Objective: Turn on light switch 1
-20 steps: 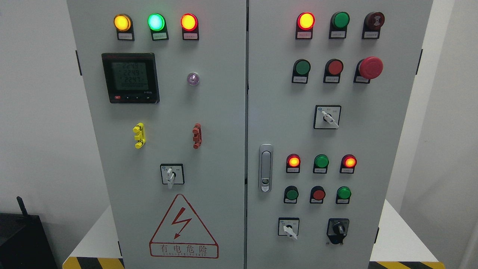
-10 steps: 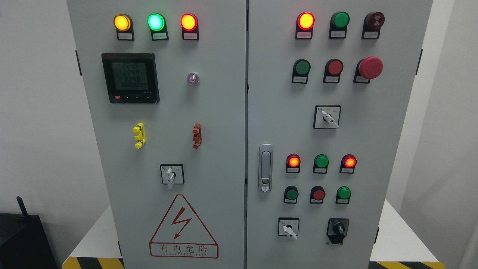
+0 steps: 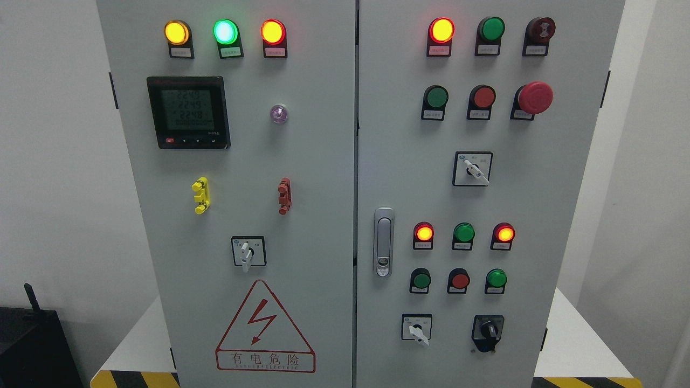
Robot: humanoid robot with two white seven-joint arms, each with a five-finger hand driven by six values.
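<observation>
You had neither hand in the head view at this moment, so I could not tell whether their fingers were spread or curled. In front of you stood the grey cabinet (image 3: 302, 161) with its two doors, and nothing was touching it. Which control was light switch 1 I could not say, because the small labels were too tiny to read; the likely candidates were the knob switches, one on the left door above the warning triangle (image 3: 248, 252) and three on the right door (image 3: 473, 169), (image 3: 416, 327), (image 3: 488, 330). By my judgement the task had not started: the reach, the contact and the turn were all left to do.
</observation>
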